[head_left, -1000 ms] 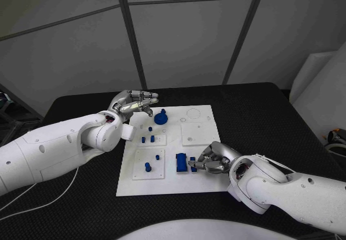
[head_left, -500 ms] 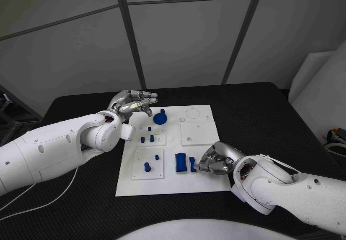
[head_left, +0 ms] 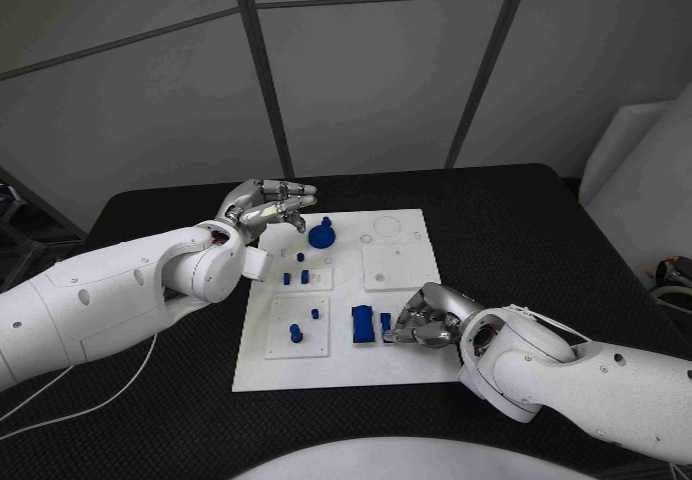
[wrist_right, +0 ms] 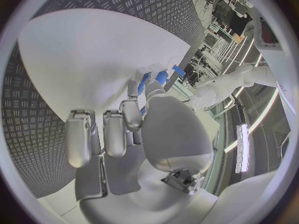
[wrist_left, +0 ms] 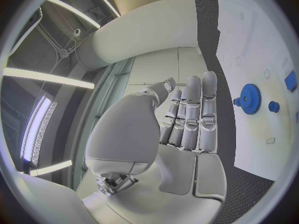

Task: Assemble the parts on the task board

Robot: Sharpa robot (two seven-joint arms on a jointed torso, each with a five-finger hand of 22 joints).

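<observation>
Over task board, right hand curled, left hand raised

I'm seeing a white rectangular task board lying on a black table with a fine tread pattern. Small blue plastic parts and a blue toothed gear are standing out against it. Both silver metal hands are gleaming on white arms.
</observation>
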